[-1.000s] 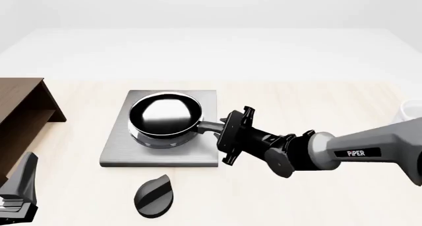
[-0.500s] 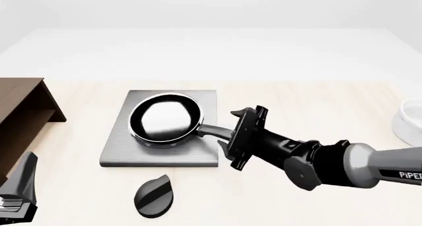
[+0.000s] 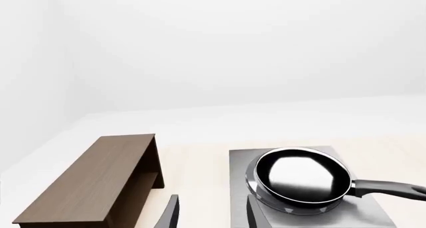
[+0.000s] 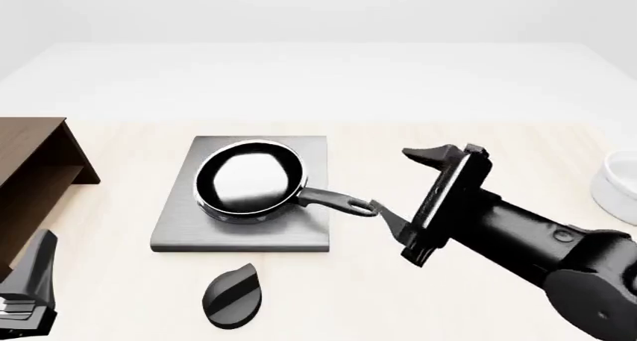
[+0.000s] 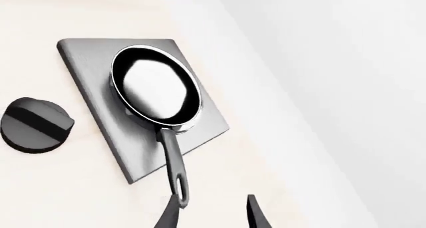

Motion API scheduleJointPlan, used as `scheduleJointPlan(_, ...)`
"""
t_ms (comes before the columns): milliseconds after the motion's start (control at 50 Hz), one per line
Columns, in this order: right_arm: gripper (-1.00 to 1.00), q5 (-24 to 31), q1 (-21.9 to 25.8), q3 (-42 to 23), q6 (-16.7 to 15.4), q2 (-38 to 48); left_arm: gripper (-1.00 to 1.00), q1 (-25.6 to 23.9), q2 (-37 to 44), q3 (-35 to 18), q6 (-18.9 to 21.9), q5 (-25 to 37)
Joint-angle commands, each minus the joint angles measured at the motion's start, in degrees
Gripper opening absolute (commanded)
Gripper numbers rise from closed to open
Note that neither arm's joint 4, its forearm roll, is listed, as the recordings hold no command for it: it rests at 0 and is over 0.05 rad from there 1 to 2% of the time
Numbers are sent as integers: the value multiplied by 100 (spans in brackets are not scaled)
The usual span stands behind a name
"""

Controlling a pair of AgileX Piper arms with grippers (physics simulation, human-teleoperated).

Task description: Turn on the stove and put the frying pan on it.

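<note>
The glossy black frying pan (image 4: 249, 180) sits flat on the grey stove (image 4: 179, 229), its long handle (image 4: 339, 201) pointing right. The black oval knob (image 4: 233, 296) lies on the table just in front of the stove. My right gripper (image 4: 410, 188) is open just past the handle's end, one fingertip (image 4: 393, 220) close beside it and nothing between the fingers. In the right wrist view the pan (image 5: 154, 86), stove (image 5: 87, 58) and knob (image 5: 35, 124) lie ahead of the open gripper (image 5: 213, 215). My left gripper (image 4: 30, 289) rests at the near left, open (image 3: 211, 218).
A brown wooden shelf (image 4: 35, 169) stands at the left edge, also in the left wrist view as the shelf (image 3: 100, 180). A white bowl (image 4: 619, 184) shows at the far right edge.
My right gripper has let go of the pan handle, opened wide and drawn back to the right. The pan stays on the stove. The left arm has not moved.
</note>
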Motion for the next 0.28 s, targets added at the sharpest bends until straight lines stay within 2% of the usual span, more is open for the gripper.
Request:
scheduleJointPlan(20,100,1536,-499,106,616,-2488,100,-3,-1,39,45,-16)
scheduleJointPlan(40,100,1823,-641,73,824,-2853,100,-6,-1,48,57,-17)
scheduleJointPlan(60,100,1830,-641,72,824,-2859,100,-6,-1,48,57,-17)
scheduleJointPlan(80,100,2131,-985,180,1015,-3424,100,-15,-1,50,78,-18)
scheduleJointPlan(120,100,2310,-1178,343,1284,-3852,100,-14,-1,56,99,-17)
scheduleJointPlan(140,100,2376,-1348,499,1583,-4196,100,-12,0,47,109,-11)
scheduleJointPlan(200,100,2390,-1740,940,1935,-5072,100,-15,-1,51,137,-9)
scheduleJointPlan(240,100,2503,-2125,1452,2321,-5978,100,-1,-1,73,147,-26)
scheduleJointPlan(280,100,2412,-2231,1579,2419,-5980,100,15,-1,63,148,-16)
